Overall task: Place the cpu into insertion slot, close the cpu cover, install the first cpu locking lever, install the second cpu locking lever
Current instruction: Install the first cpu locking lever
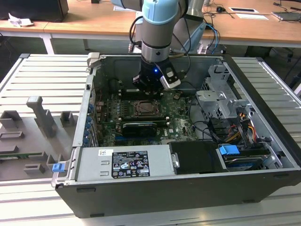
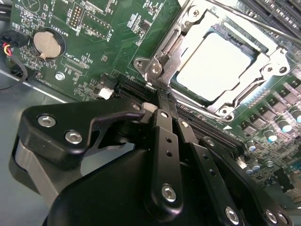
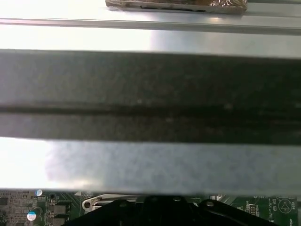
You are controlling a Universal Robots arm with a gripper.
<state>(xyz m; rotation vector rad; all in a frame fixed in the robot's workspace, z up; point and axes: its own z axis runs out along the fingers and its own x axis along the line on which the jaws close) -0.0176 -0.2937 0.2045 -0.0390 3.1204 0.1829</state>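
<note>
I have the gripper (image 2: 162, 96) drawn narrow, its fingers together and holding nothing, with the tip right at the edge of the cpu cover (image 2: 181, 44), which already lies shut over the cpu (image 2: 216, 63) seated in the insertion slot (image 1: 146, 108). As I judge it, the levers are the step in hand. Doing it well means pressing squarely on the thin locking lever (image 2: 162, 70), never on the green motherboard (image 2: 94, 42) beside the cover.
</note>
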